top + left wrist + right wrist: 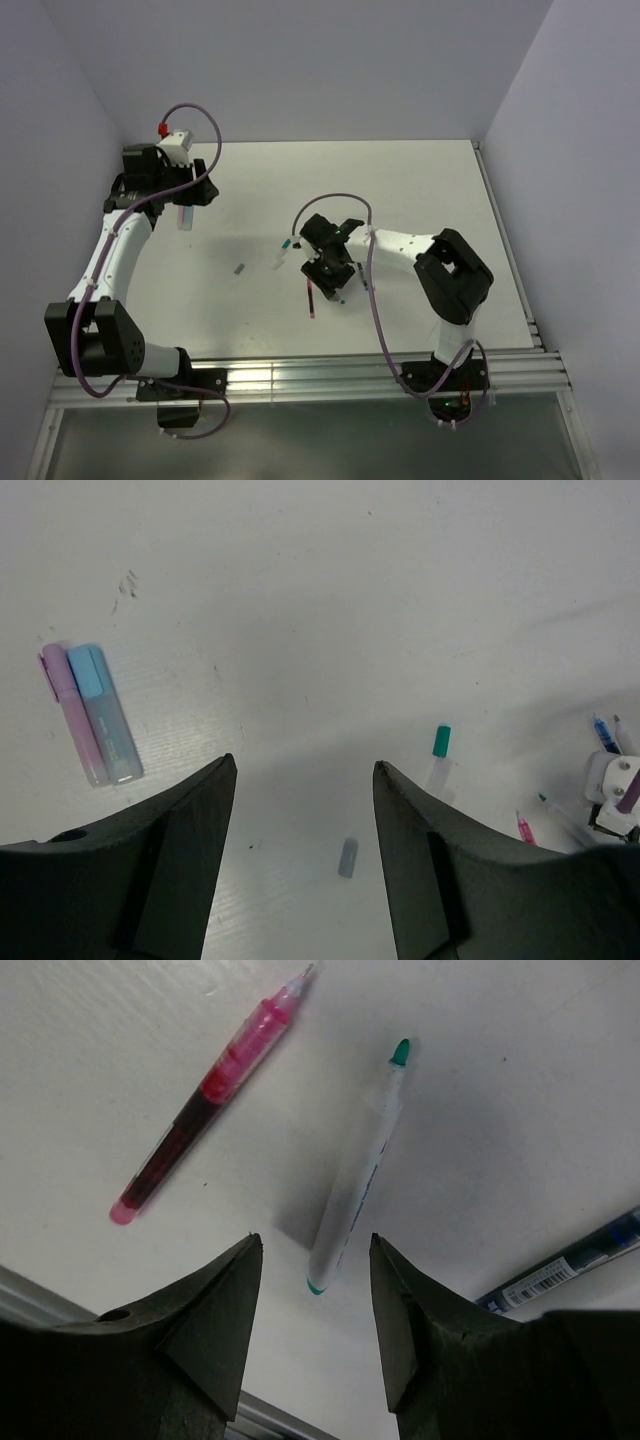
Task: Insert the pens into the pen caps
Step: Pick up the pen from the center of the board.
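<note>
Because the right claw [313, 1245] hangs with jaws apart over the white pen [360, 1160] lying flat on the table [520, 1080], it should close square across the smooth, slim, round barrel, which may roll. The glossy translucent red pen [205, 1100] lies beside it. The left claw [305, 770] hovers apart and empty. The stubby teal cap [441, 740] lies to the left.
</note>
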Available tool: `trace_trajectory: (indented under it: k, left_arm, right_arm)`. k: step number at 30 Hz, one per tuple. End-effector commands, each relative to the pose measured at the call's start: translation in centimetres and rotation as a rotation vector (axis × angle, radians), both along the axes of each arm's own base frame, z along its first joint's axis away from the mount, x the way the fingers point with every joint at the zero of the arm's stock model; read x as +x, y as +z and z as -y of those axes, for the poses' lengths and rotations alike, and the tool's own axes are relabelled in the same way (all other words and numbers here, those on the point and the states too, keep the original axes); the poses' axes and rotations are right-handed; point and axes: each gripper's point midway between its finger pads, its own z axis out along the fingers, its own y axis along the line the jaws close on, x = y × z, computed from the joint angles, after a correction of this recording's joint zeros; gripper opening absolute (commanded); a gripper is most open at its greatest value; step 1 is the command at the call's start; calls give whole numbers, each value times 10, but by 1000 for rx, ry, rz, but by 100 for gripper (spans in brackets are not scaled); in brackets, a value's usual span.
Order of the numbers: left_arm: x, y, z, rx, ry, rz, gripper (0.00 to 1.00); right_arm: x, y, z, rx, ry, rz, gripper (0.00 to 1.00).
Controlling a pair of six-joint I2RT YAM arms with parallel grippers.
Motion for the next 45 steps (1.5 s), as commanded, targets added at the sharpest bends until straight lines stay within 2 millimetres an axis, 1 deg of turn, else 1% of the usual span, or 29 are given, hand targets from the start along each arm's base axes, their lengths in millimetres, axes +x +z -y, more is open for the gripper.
trace_trajectory:
  k: [1,4,6,11,14,15,16,18,19,22,24,25,26,27,29,30,31,32,33,34,35,36,37,38,39,40,41,43,45]
  left_arm:
    - [3,25,4,-16,-3,79,64]
    - [4,26,4,-15,-4,89,64]
    - [4,25,2,-5,1,93,64]
    - [10,30,-2,-5,31,122,67]
    - [13,34,0,-15,25,124,69]
    - [14,36,1,-17,22,126,69]
    - [14,36,3,-23,14,124,70]
    - [13,33,4,-26,3,119,70]
    - [11,32,8,-36,-14,117,71]
    - [1,31,19,-54,-96,109,72]
    - [-9,35,33,-98,-176,118,74]
    - [-14,42,37,-119,-197,133,74]
    - [-21,45,46,-160,-251,139,75]
    - [-26,51,52,-186,-272,149,75]
    - [-35,59,63,-283,-301,124,75]
    - [-37,66,68,-319,-325,141,75]
    - [-40,69,71,-392,-318,108,75]
    - [-45,66,74,-438,-329,84,74]
    - [-50,79,81,-483,-386,120,74]
    - [-56,84,86,-579,-371,67,74]
    - [-57,88,90,-617,-404,115,73]
    - [-64,94,93,-666,-424,116,73]
    - [-71,100,98,-777,-405,51,72]
    - [-75,107,99,-800,-446,137,69]
    - [-79,113,100,-841,-448,161,69]
    - [-86,121,103,-928,-443,129,68]
    - [-93,127,104,-944,-473,193,67]
    - [-96,134,107,-1005,-470,180,66]
    - [-99,142,110,-1009,-498,211,66]
  right_arm:
    - [13,-7,2,-32,-31,56,54]
    - [12,-17,3,-57,-27,58,51]
    - [13,-21,5,-73,-25,75,43]
    - [12,-34,13,-146,-38,132,38]
    - [8,-43,12,-154,-35,104,22]
    - [7,-44,12,-151,-33,95,9]
    - [8,-41,9,-138,-30,94,1]
    - [11,-32,2,-105,-25,106,0]
    - [13,-24,-3,-75,-21,109,0]
    - [23,18,-20,57,-26,130,0]
    - [34,58,-30,159,1,177,0]
    - [39,72,-31,187,-1,202,0]
    - [40,97,-36,255,7,231,0]
    - [48,120,-41,311,4,259,0]
    - [57,150,-45,377,-17,297,0]
    - [64,178,-50,443,-17,327,0]
    - [68,190,-51,470,-32,338,0]
    - [72,203,-52,498,-38,351,0]
    - [75,226,-58,557,-24,369,0]
    - [81,236,-56,587,-64,366,0]
    - [84,245,-58,611,-69,369,0]
    - [86,260,-61,646,-70,381,0]
    - [84,265,-66,684,-72,348,0]
    - [88,270,-66,709,-82,340,0]
    - [87,277,-68,739,-84,327,0]
    - [83,284,-76,798,-82,286,0]
    - [82,284,-76,816,-90,264,0]
    - [76,289,-83,866,-84,220,0]
    - [72,287,-85,881,-87,189,0]
